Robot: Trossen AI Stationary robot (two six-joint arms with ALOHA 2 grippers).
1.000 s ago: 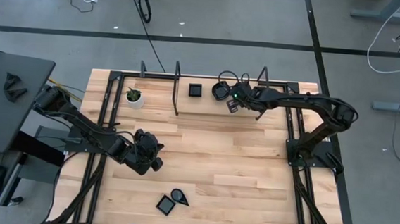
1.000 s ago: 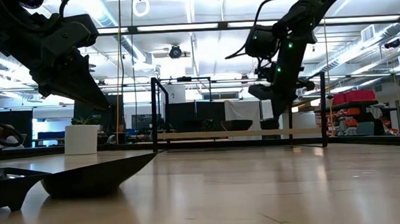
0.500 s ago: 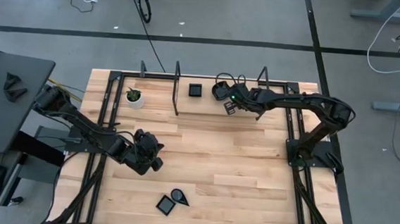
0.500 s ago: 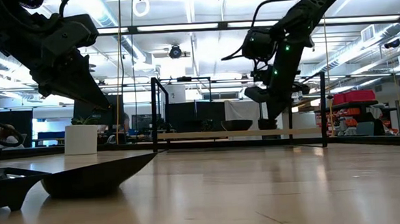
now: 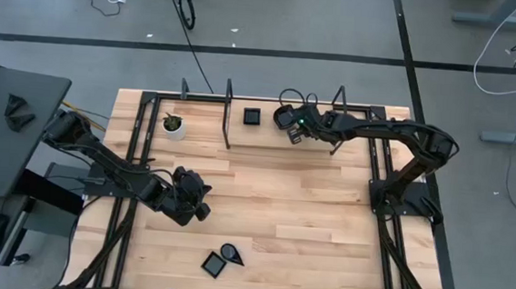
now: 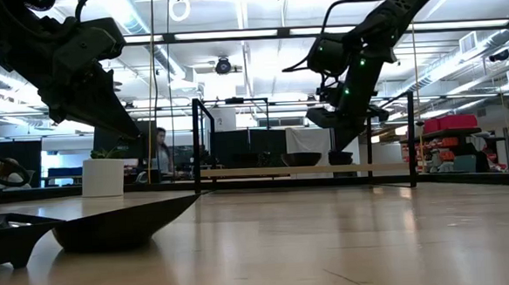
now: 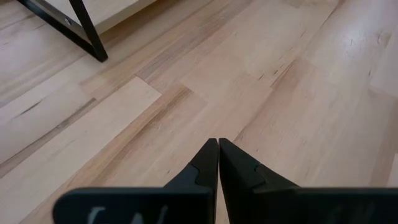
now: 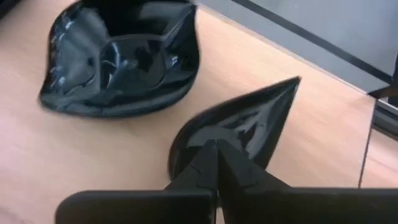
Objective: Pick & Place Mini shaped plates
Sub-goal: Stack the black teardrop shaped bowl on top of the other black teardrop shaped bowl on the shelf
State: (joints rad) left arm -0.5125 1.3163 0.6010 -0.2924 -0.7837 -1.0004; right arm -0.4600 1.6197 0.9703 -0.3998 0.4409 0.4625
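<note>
My right gripper [image 5: 292, 135] hangs over the table's far side, shut and empty over a glossy black teardrop plate [image 8: 249, 121]. Just beyond it on the wood lie a leaf-shaped plate [image 8: 118, 56] [image 5: 283, 117] and a square plate [image 5: 253, 116]. Near the front edge rest a square plate [image 5: 214, 264] and a teardrop plate [image 5: 230, 252], both flat on their bases. My left gripper [image 5: 200, 211] [image 7: 218, 142] hovers left of centre, shut and empty. My right gripper's two shut fingers are over the teardrop plate at its rounded end [image 8: 198, 138], opposite the pointed tip [image 8: 293, 82]. The fingers slant down from the table's right. The plate rests on the wooden shelf, with its tip pointing away from the gripper.
A white pot with a green plant [image 5: 174, 125] stands at the far left. Black frame posts [image 5: 228, 115] rise along the far edge, and black rails [image 5: 384, 171] run down both sides. Bare wood [image 5: 290, 210] fills the middle.
My right gripper has eased a little toward the table's left, toward the leaf-shaped plate, and tipped slightly. The teardrop plate stays on the shelf, under the shut fingers.
</note>
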